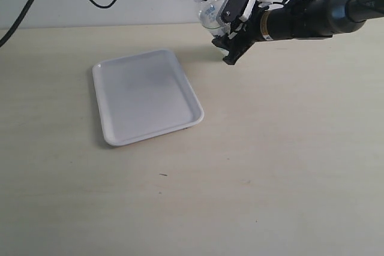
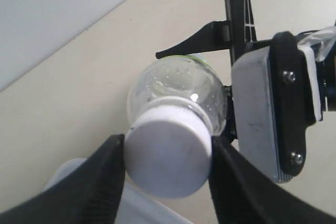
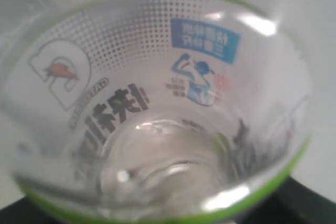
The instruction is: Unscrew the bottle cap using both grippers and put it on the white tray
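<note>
Pressed right up against the right wrist camera, the bottle [image 3: 157, 103] fills that view, its clear base and green-edged label with black print blurred by closeness. In the exterior view it hangs tilted in the upper middle of the frame, off the table [image 1: 270, 166], caught between both arms. Reaching in from the upper right, the right gripper [image 1: 229, 52] has its black fingers partly closed round the bottle's body. Coming down from the top edge, the left gripper [image 2: 167, 148] has its two black fingers drawn in against opposite sides of the bottle cap [image 2: 168, 156], touching it. That cap sits on the bottle's neck. Left of centre, the white tray [image 1: 147, 94] lies flat on the table, below and left of the bottle and well apart from it.
</note>
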Motion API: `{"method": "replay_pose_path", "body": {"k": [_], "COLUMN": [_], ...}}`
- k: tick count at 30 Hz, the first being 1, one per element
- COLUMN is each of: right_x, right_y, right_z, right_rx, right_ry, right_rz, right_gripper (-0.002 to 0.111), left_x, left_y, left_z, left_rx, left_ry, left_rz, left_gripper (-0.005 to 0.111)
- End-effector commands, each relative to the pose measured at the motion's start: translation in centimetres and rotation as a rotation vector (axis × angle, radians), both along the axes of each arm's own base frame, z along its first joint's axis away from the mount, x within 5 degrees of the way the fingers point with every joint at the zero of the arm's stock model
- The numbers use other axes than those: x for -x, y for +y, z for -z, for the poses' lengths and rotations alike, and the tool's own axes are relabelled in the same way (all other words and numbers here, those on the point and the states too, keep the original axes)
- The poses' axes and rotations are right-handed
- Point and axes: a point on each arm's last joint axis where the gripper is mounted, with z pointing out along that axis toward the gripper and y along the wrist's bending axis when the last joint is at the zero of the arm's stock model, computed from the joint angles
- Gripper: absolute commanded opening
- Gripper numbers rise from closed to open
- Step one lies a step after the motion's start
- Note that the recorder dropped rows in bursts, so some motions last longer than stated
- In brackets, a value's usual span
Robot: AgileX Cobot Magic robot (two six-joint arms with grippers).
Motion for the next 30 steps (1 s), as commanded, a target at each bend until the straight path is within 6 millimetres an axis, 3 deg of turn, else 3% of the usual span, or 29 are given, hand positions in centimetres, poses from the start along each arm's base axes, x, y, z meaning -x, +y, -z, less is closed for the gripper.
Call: {"method": "replay_pose_path", "body": {"k": [1, 12, 18, 20, 24, 30], "right_x": [0.1, 0.1, 0.1, 0.1, 0.0, 0.0], "right_y": [-0.5, -0.6, -0.6, -0.6, -0.6, -0.6], "right_z": [1.3, 1.3, 1.3, 1.3, 1.3, 1.3], "right_rx": [-0.012, -0.004, -0.006, -0.006, -0.006, -0.006], "right_ry": [0.050, 0.051, 0.053, 0.053, 0.053, 0.053], "right_rz": [0.067, 0.078, 0.079, 0.079, 0.082, 0.082], "right_gripper": [0.000, 0.000, 0.000, 0.000, 0.000, 0.000], "left_x": [0.7, 1.0, 1.8, 1.6, 1.8, 2.7], "left_y": [0.3, 1.9, 6.3, 6.8, 6.7, 7.0], "left_z": [-1.5, -4.0, -6.6, -6.9, -4.3, 1.5], "left_rx": [-0.002, -0.042, -0.153, -0.144, -0.163, -0.237], "left_ry": [-0.012, -0.081, -0.049, -0.065, 0.017, 0.187], "left_rz": [0.041, 0.114, 0.195, 0.222, 0.263, 0.324], "left_gripper": [0.000, 0.000, 0.000, 0.000, 0.000, 0.000]}}
